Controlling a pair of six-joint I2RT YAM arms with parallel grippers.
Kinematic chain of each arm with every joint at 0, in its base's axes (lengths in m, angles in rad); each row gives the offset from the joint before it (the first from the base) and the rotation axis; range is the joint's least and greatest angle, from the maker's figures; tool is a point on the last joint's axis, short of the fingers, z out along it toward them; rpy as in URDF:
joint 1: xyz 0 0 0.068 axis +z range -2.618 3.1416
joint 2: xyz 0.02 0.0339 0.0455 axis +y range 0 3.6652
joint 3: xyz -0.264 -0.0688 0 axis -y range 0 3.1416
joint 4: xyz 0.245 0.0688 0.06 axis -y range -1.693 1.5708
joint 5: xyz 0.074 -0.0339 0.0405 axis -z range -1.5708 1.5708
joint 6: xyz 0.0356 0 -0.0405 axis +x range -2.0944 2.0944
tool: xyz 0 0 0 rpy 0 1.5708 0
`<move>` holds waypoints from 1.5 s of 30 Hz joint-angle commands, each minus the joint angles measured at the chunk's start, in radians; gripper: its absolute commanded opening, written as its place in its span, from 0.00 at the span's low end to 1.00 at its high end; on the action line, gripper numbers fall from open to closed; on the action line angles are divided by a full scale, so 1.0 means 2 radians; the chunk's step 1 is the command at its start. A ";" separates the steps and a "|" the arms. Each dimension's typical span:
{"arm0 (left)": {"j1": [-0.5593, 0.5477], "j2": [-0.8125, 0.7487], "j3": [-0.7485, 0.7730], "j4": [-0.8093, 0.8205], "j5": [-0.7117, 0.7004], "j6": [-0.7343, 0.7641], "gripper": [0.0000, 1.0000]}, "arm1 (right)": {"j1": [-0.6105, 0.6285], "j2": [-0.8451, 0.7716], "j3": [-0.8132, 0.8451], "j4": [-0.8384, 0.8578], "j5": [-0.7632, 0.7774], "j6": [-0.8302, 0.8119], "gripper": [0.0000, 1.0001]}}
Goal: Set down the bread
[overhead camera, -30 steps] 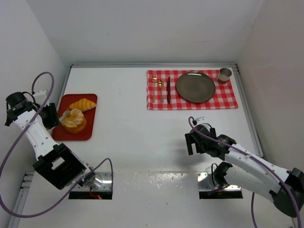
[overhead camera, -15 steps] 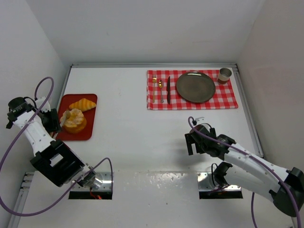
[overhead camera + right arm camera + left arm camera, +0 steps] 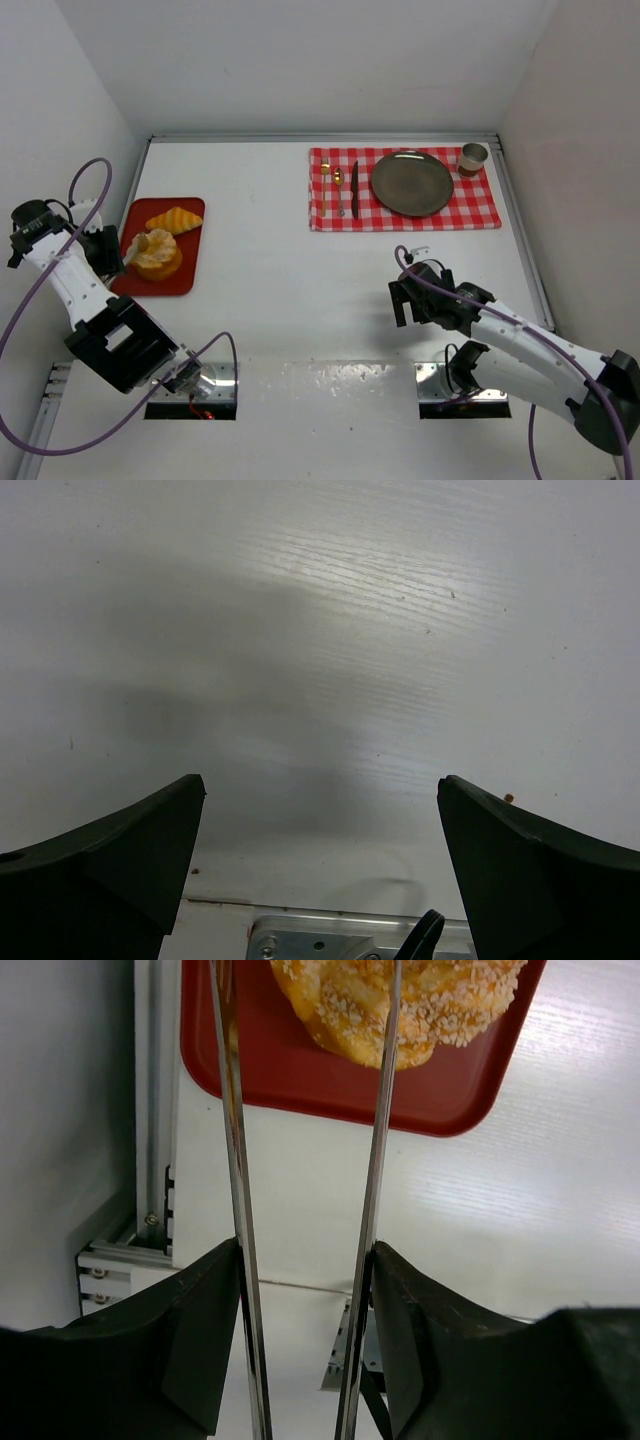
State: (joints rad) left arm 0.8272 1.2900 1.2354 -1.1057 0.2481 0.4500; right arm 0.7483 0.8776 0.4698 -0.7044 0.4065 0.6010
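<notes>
A round sesame bun [image 3: 157,258] and a croissant [image 3: 173,218] lie on a red tray [image 3: 190,262] at the left of the table. My left gripper [image 3: 103,250] holds metal tongs [image 3: 133,246] at the tray's left edge. In the left wrist view the gripper [image 3: 305,1260] squeezes the tongs [image 3: 232,1110], whose two arms reach across the tray [image 3: 300,1080], one over the bun [image 3: 440,1010] and the other beside it. Whether the tongs' tips grip the bun is hidden. My right gripper [image 3: 405,300] is open and empty over bare table, as the right wrist view [image 3: 320,785] shows.
A red checked cloth [image 3: 490,210] at the back right carries a dark plate [image 3: 412,182], a knife [image 3: 354,188], a fork [image 3: 339,192] and a cup [image 3: 473,157]. White walls enclose the table on three sides.
My left wrist has drawn back slightly with the tongs still over the bun. The bun, the croissant and the right arm have not moved.
</notes>
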 commanded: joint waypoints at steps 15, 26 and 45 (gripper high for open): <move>0.016 0.014 -0.032 0.029 0.008 0.001 0.58 | -0.001 0.002 0.008 0.012 -0.003 -0.003 0.99; 0.016 0.025 -0.010 0.007 0.036 0.003 0.13 | -0.001 -0.004 0.005 0.006 -0.002 0.001 0.99; -0.035 0.016 0.155 -0.098 0.161 0.044 0.00 | -0.034 0.001 0.010 0.033 -0.001 -0.006 0.99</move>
State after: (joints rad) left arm 0.8139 1.3434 1.4765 -1.2995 0.4397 0.5163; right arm 0.7059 0.8825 0.4698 -0.6800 0.4065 0.5968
